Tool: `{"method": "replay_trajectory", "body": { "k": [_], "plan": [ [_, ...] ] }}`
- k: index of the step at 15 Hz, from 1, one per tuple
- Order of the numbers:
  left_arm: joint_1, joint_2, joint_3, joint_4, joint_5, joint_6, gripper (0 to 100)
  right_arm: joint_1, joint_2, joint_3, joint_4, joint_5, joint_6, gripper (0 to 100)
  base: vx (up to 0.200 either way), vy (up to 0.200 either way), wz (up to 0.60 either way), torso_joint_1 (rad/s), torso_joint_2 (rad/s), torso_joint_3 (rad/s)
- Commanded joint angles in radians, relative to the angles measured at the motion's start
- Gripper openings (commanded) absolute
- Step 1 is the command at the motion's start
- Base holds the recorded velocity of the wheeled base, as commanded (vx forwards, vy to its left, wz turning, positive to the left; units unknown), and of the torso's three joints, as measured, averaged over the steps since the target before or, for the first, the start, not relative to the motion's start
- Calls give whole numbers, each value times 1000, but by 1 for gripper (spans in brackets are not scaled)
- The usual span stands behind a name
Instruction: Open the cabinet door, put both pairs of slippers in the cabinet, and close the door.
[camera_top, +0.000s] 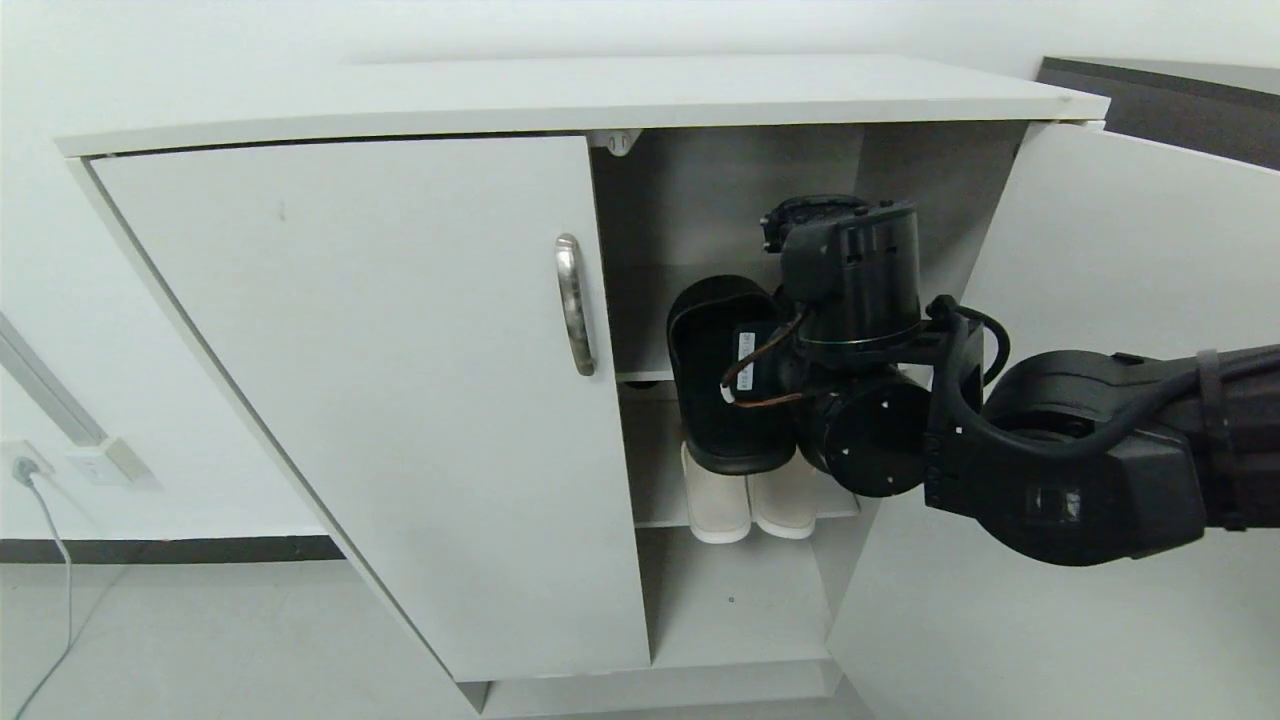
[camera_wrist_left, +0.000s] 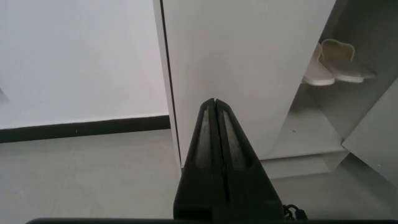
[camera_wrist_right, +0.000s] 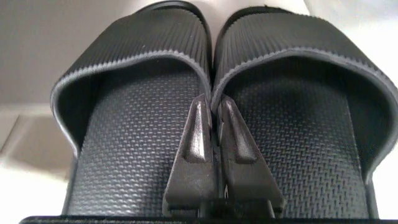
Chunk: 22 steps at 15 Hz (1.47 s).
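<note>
While the cabinet (camera_top: 600, 100) stands with its right door (camera_top: 1100, 300) swung wide and its left door (camera_top: 380, 380) shut, the right arm reaches into the open half. The right end effector (camera_wrist_right: 213, 102) is clenched on the black slippers (camera_top: 722, 380). In the right wrist view its two fingers pinch the pair's adjoining inner edges together, just at the mouths of the straps.

The pair hangs at the front of the cabinet's opening, directly above the white slippers (camera_top: 750, 505). Those already sit side by side on a lower shelf (camera_top: 655, 500), heels at its front lip. The black pair lies straight ahead of the fingers, its long axis in line with them, toes leading toward the cabinet's back wall and heels toward the wrist. From the head view it looks tilted, toes higher, and it crosses the front edge of the shelf above (camera_top: 640, 375), so I cannot tell whether the soles would pass over that edge.

The coming move probably turns on that: carrying the pair inward along its own length until a shelf bears it.

The left end effector (camera_wrist_left: 214, 109) is pressed closed on nothing and hovers low outside the cabinet, in front of the shut left door. The right arm is plainly the nearer one.
</note>
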Motion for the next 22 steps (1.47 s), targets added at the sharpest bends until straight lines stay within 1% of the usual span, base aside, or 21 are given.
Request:
{"method": "replay_trajectory", "body": {
  "k": [1, 5, 6, 7, 9, 12, 16, 20, 22],
  "plan": [
    [0, 0, 0, -1, 0, 0, 0, 0, 5, 1, -1, 1, 1, 0, 0, 0, 0, 0, 0, 0],
    [0, 0, 0, -1, 0, 0, 0, -1, 24, -2, -4, 9, 4, 0, 0, 0, 0, 0, 0, 0],
    [0, 0, 0, 1, 0, 0, 0, -12, 40, -22, -4, 10, 3, 0, 0, 0, 0, 0, 0, 0],
    [0, 0, 0, -1, 0, 0, 0, -26, 66, -54, -4, 12, 3, 0, 0, 0, 0, 0, 0, 0],
    [0, 0, 0, -1, 0, -1, 0, -53, 104, -132, 12, 47, 3, 0, 0, 0, 0, 0, 0, 0],
    [0, 0, 0, -1, 0, -3, 0, -84, 146, -236, 75, 95, 3, 0, 0, 0, 0, 0, 0, 0],
    [0, 0, 0, -1, 0, -3, 0, -119, 169, -327, 134, 153, 3, 0, 0, 0, 0, 0, 0, 0],
    [0, 0, 0, -1, 0, -3, 0, -136, 199, -411, 190, 161, 3, 0, 0, 0, 0, 0, 0, 0],
    [0, 0, 0, -1, 0, -3, 0, -138, 213, -430, 201, 162, 4, 0, 0, 0, 0, 0, 0, 0]
  ]
}}
